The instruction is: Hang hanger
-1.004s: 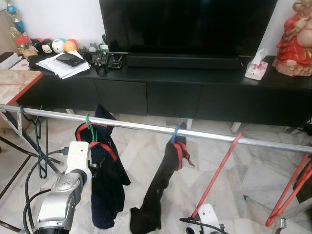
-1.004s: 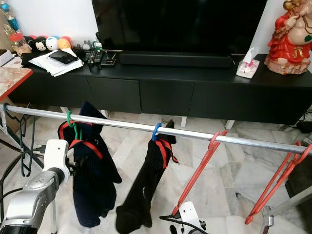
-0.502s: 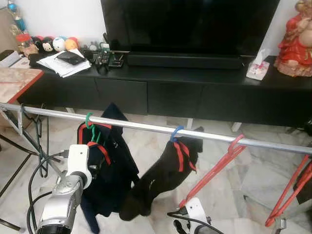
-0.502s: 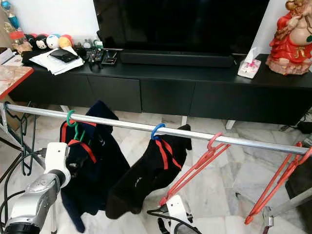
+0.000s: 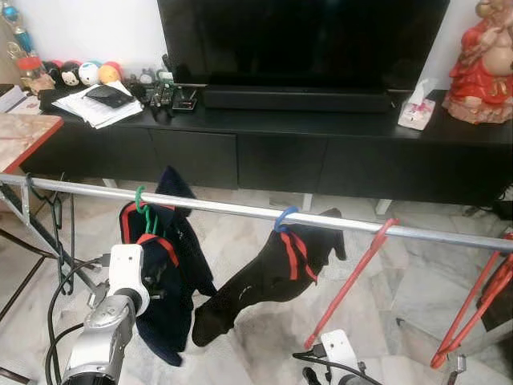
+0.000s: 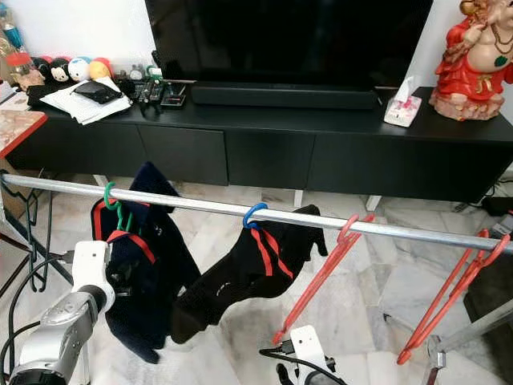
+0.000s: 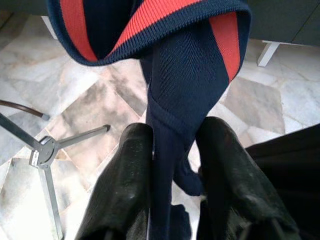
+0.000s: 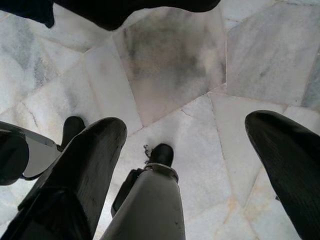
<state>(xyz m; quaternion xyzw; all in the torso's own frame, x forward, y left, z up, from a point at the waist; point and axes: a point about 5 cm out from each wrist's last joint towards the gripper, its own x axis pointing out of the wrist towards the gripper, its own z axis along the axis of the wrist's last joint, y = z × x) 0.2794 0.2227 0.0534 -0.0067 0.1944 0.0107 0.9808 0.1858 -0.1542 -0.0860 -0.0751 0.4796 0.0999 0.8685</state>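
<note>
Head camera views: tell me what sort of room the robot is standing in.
Most likely a home living room used for drying laundry. A large television stands on a long black TV console, a metal drying rail carries clothes on hangers, and the floor is marble tile.

Right end effector, fingers spread wide apart with nothing between them, above a pale marble-tile floor. Dark garment hem at the far edge; a metal-collared black foot between the fingers.
</note>
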